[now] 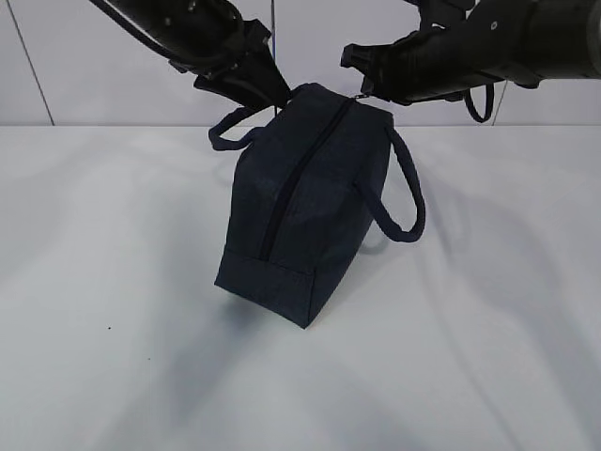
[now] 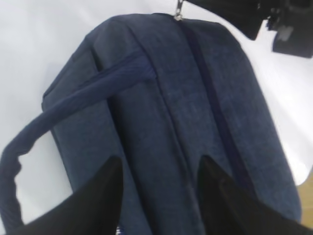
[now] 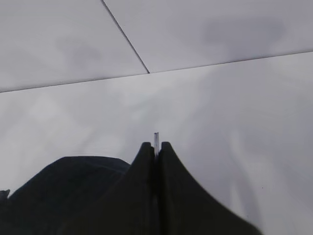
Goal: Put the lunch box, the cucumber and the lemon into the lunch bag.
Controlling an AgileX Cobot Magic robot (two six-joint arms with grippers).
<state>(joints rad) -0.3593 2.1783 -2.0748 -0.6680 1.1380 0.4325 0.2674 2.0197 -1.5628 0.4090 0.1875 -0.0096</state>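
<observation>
Lunch bag (image 1: 305,211), dark navy and fully zipped, stands on the white table (image 1: 113,376) near its middle, tilted so that its far end rises toward the two grippers while its near end rests on the surface. The left gripper (image 1: 258,85) meets the far top corner of the bag from the left; in the left wrist view its two dark fingers (image 2: 105,196) stand moderately apart with the bag's top panel and seam between them, which reads as a gripper still closing rather than a hold on the fabric. The right gripper (image 1: 362,85) comes in from the right at the far end of the zipper line; its jaws are pressed together on a thin silver piece, the zipper pull (image 3: 156,139), also visible at the top of the zip in the left wrist view. This pairing suggests the purpose of the arrangement: one arm is to anchor the bag so that the other can draw the slider along the closed zipper (image 1: 300,178). One loop handle (image 1: 404,193) hangs to the right, the other (image 1: 230,132) to the left. Lunch box, cucumber and lemon appear in no view, so they are most likely already packed in the bag.
</observation>
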